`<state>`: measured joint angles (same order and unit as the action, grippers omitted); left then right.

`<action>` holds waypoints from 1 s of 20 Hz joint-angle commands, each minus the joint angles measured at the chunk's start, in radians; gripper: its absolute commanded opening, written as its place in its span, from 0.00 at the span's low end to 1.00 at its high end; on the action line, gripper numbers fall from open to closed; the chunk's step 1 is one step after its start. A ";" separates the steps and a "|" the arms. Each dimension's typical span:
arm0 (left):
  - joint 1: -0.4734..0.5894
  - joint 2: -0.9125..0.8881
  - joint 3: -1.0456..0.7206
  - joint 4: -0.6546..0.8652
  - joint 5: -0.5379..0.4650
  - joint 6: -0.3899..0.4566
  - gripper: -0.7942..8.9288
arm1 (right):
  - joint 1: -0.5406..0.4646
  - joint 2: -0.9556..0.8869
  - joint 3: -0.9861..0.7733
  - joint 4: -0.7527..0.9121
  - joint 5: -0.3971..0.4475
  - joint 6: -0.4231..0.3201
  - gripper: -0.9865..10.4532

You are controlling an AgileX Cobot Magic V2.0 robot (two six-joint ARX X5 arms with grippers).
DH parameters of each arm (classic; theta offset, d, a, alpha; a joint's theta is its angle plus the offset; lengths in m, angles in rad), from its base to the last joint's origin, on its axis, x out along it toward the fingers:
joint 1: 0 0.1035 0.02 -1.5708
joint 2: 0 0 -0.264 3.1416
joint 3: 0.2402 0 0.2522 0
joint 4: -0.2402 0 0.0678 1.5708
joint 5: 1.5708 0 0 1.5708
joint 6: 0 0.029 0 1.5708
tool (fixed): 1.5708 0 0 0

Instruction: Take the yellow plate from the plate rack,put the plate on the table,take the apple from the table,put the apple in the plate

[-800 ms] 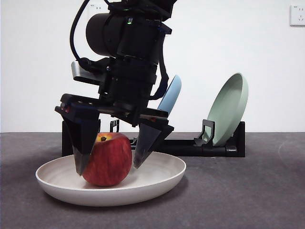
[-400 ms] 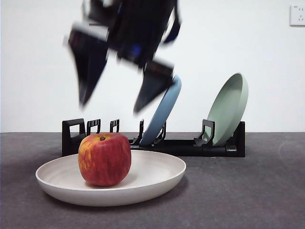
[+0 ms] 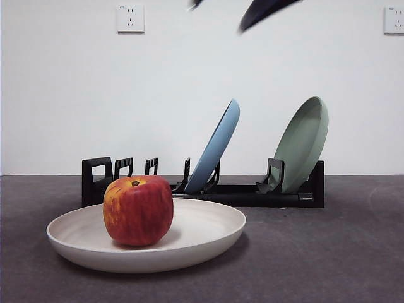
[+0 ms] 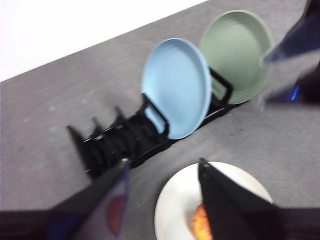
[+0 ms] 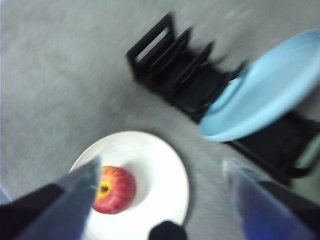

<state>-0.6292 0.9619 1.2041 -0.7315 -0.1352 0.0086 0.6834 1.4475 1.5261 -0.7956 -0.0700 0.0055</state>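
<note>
The red apple (image 3: 139,211) sits upright inside the yellow plate (image 3: 208,243), which lies flat on the table (image 3: 328,252) in front of the plate rack (image 3: 95,180). My right gripper (image 5: 161,162) hangs high above the apple (image 5: 115,190) and plate (image 5: 160,170), open and empty. My left gripper (image 4: 163,162) is also raised and open. It looks down on the rack (image 4: 110,145) and the plate (image 4: 175,205), and one jaw hides most of the apple (image 4: 199,222). Only a black arm tip (image 3: 265,9) shows at the top of the front view.
A light blue plate (image 3: 218,148) and a sage green plate (image 3: 303,145) lean upright in the rack behind. Another arm's dark blurred part (image 4: 295,40) shows beside the green plate (image 4: 235,50) in the left wrist view. White wall behind with sockets.
The gripper that stood around the apple has risen, open, out of the top of the front view. The apple stays in the plate, unmoved.
</note>
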 commanded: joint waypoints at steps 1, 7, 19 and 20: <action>0.003 0.013 -0.005 0.026 0.013 0.024 0.07 | -0.047 -0.058 0.003 -0.026 0.001 -0.019 0.07; 0.003 0.035 -0.005 0.110 0.013 0.076 0.07 | -0.174 -0.192 -0.008 -0.077 0.001 -0.031 0.08; 0.003 -0.063 -0.159 0.160 0.010 0.063 0.07 | -0.170 -0.599 -0.637 0.265 0.064 0.139 0.08; 0.002 -0.100 -0.216 0.186 0.010 0.048 0.07 | -0.157 -0.645 -0.706 0.283 0.089 0.159 0.08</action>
<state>-0.6292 0.8722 1.0096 -0.5545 -0.1238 0.0669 0.5209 0.8120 0.8520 -0.5228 0.0147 0.1261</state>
